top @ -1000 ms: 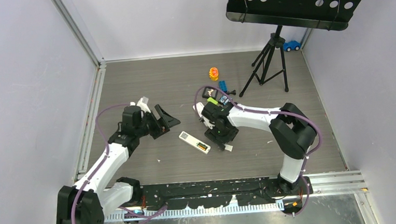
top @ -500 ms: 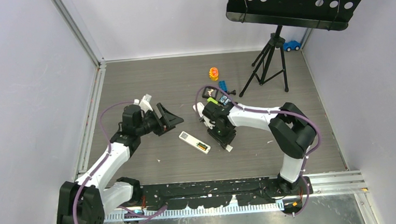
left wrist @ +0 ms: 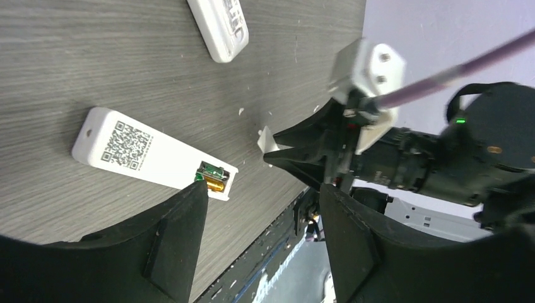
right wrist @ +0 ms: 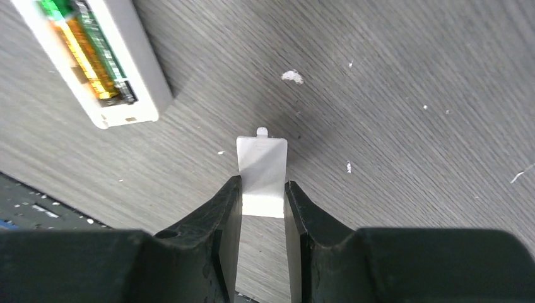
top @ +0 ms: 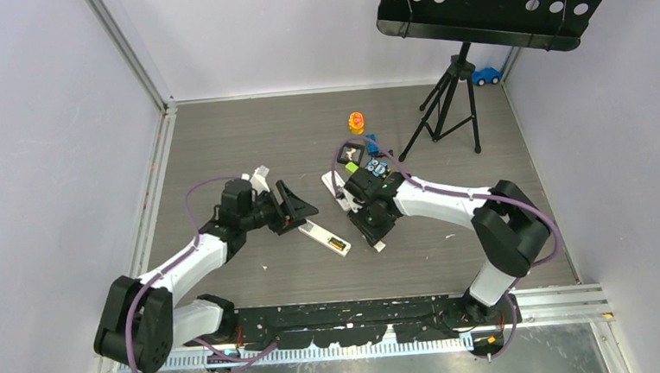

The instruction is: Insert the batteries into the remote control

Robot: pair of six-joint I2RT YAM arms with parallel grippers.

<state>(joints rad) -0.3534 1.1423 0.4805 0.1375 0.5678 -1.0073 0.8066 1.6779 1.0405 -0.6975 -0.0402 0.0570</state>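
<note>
**A:** How is the surface, and the room around it?

**B:** It is a grey table (top: 237, 140) with wood grain and some small white crumbs on it. Pale violet walls (top: 46, 126) stand at the left, the back and the right.

**A:** And the edges, the room for moving?

**B:** A metal rail (top: 153, 206) runs along the left edge, and another along the near edge by the arm bases. A music stand (top: 453, 101) on a tripod takes the back right corner, with a blue toy car (top: 486, 76) behind it and an orange toy (top: 356, 123) to its left. The widest bare wood is at the back left, behind the left arm.

**A:** Where is the remote control?

**B:** The remote control (top: 324, 237) lies back up in the middle, between the two arms. Its recess is uncovered and the batteries (right wrist: 88, 57) sit inside. A narrower second remote (top: 331, 185) lies behind it, apart.

**A:** The grippers?

**B:** The left gripper (left wrist: 263, 189) has wide jaws with nothing between them, and the remote's battery end is well away from the fingertips. The right gripper (right wrist: 262, 184) is narrow and pinches a small white cover (right wrist: 262, 158) by its sides. The cover is near that same end and does not touch it. Whether the cover is lifted, I cannot tell.
</note>
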